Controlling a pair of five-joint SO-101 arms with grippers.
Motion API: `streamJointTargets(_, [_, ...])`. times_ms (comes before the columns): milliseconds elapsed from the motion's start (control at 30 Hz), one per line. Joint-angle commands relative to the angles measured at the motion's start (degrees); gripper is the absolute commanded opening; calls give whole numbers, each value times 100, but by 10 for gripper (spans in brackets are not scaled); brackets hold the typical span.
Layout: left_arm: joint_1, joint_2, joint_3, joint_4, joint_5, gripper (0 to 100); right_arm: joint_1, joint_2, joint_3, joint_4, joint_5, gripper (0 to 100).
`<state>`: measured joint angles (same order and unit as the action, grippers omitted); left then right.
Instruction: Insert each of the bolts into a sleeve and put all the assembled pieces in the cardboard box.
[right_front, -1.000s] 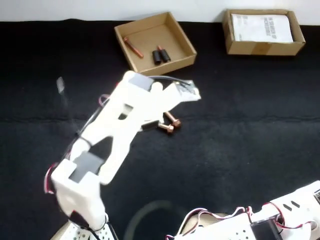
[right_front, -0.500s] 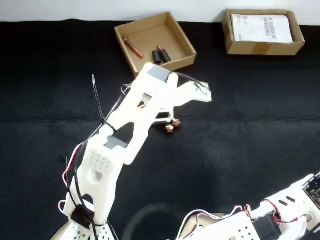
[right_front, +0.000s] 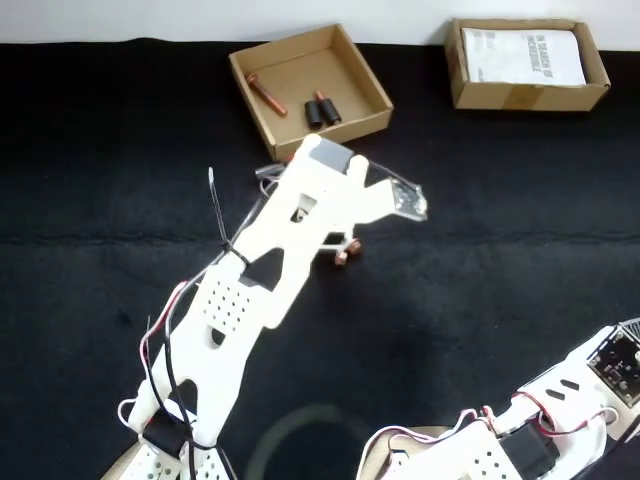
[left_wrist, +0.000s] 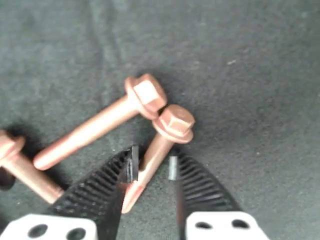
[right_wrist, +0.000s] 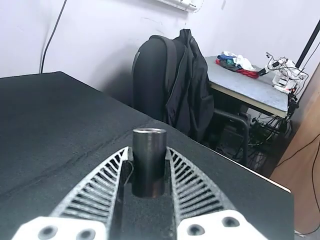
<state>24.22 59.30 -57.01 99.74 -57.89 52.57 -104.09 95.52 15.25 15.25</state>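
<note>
– Three bolts (right_front: 346, 252) lie mid-table, just on the near side of the cardboard box (right_front: 330, 130). How does the left gripper (left_wrist: 152, 166) stand?

– Partly open, with its jaws on either side of the shank of one bolt (left_wrist: 159, 145). One pad looks to touch the shank and a gap shows at the other, so I judge it not clamped yet.

– What makes this pick go well?

– Close squarely on the shank, leaving the tail end free for the sleeve. The second bolt (left_wrist: 102, 120) lies head to head with it, touching or very nearly. Lift straight up, or the second bolt gets dragged along.

– And the right gripper (right_wrist: 148, 150)?

– It is closed on a dark sleeve (right_wrist: 148, 167), held upright with the bore open at the top. The right arm (right_front: 560, 420) sits at the near right. It wants a level hold when the bolt comes over.

– What is hard to make out?

– The third bolt (left_wrist: 22, 162) is cut off at the frame edge. From above, the left arm (right_front: 280, 240) covers most of the bolts. In the box lie a copper bolt (right_front: 266, 93) and two dark pieces (right_front: 321, 108); whether anything there is assembled, I cannot tell. A further box (right_front: 520, 97) at the far right holds a paper sheet.
</note>
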Motion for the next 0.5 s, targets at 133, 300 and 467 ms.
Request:
streamJointTargets(133, [497, -66, -189, 105, 149, 84, -4, -4, 189, -154, 62, 7])
streamJointTargets(300, [822, -84, -215, 105, 448, 75, 92, -4, 189, -154, 62, 7])
streamJointTargets(467, [963, -84, -224, 114, 835, 8, 101, -57, 295, -180, 62, 7])
